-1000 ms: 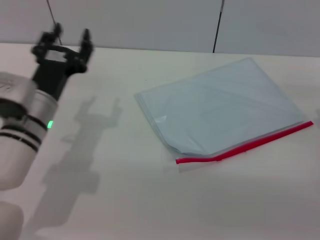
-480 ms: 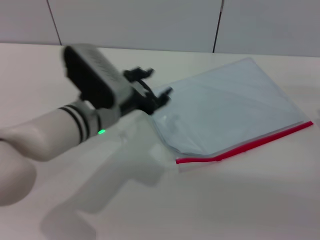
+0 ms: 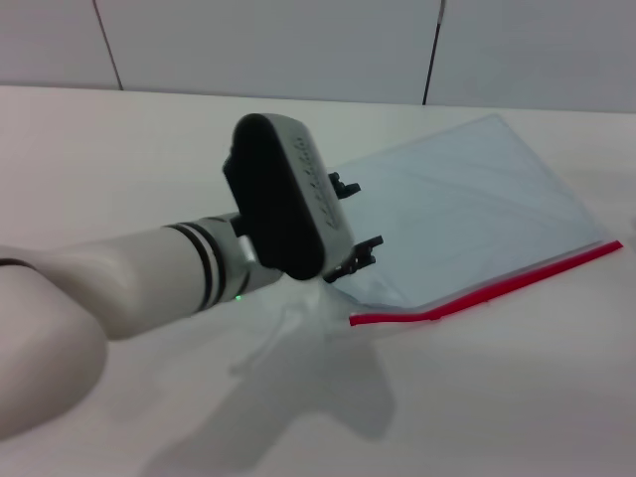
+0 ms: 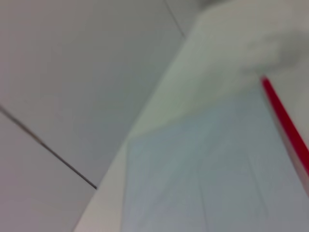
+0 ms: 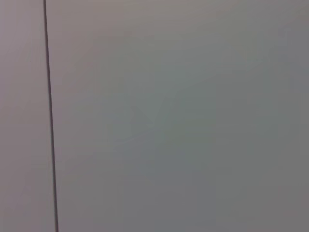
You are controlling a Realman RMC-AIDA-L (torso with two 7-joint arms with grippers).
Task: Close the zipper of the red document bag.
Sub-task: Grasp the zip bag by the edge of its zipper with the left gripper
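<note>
The red document bag lies flat on the table at the right, a translucent pale blue-grey pouch. Its zipper is a thin red strip along the near long edge. My left gripper hovers over the bag's left end, fingers spread and open, with nothing between them. The bulky wrist hides the bag's left corner. The left wrist view shows the bag and the zipper close up, without my own fingers. My right gripper is out of view.
The pale table extends to a grey wall with dark seams at the back. The right wrist view shows only that wall and a seam. My left forearm crosses the near left of the table.
My left arm has swung from the far left of the table rightward and nearer, and its gripper now sits over the bag's left end. The bag has not moved.
</note>
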